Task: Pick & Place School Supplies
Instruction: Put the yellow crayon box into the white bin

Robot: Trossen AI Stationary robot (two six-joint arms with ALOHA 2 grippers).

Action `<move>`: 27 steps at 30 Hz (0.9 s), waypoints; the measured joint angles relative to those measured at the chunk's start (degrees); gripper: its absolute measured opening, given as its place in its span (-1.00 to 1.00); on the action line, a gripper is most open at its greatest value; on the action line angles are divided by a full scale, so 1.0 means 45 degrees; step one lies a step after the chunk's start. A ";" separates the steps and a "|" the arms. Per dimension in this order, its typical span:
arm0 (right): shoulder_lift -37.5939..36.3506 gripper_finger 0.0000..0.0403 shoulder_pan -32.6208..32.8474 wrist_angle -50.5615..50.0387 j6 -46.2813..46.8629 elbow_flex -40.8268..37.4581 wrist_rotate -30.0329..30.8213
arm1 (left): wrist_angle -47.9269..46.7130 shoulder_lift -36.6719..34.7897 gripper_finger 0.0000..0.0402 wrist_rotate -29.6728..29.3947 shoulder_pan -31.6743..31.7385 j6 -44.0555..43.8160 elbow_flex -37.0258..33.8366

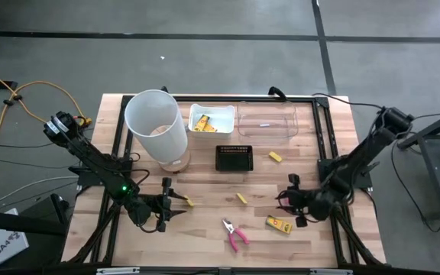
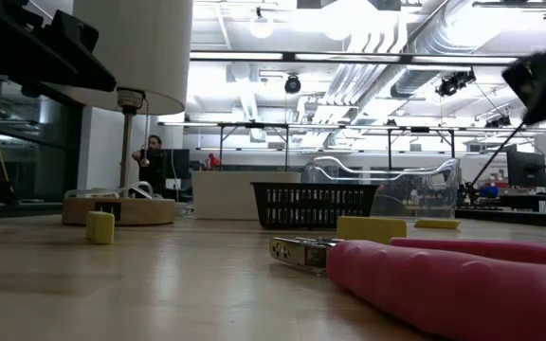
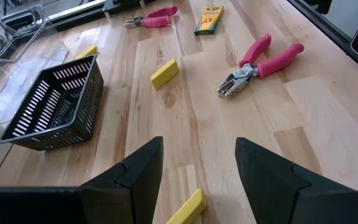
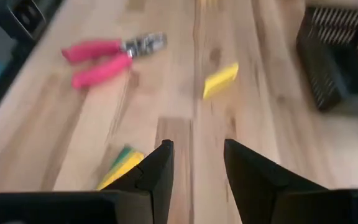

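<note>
School supplies lay scattered on the wooden table (image 1: 205, 198): a small yellow block (image 3: 187, 208) sat just ahead of the left gripper (image 3: 199, 163), its fingers spread and empty; the right gripper (image 4: 194, 163), fingers parted and empty, hovered near pink-handled metal pliers (image 4: 107, 57).

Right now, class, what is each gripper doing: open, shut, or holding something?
Left gripper: open, empty, over a small yellow block.
Right gripper: open, holding nothing, beside a yellow packet.
</note>
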 joint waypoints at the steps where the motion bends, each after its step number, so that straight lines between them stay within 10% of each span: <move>1: 0.0240 -0.34 0.0077 -0.0022 0.0275 0.0000 -0.0059 | -0.0004 0.0000 -0.04 -0.0001 0.0000 0.0000 0.0000; 13: 0.1318 -0.34 0.0706 0.0044 0.3652 0.0000 -0.1593 | 0.0000 0.0000 -0.04 -0.0001 0.0000 0.0000 0.0000; 27: 0.1318 -0.34 0.0852 0.0029 0.3076 0.0000 -0.1847 | -0.0002 0.0000 -0.04 0.0001 0.0000 -0.0003 0.0000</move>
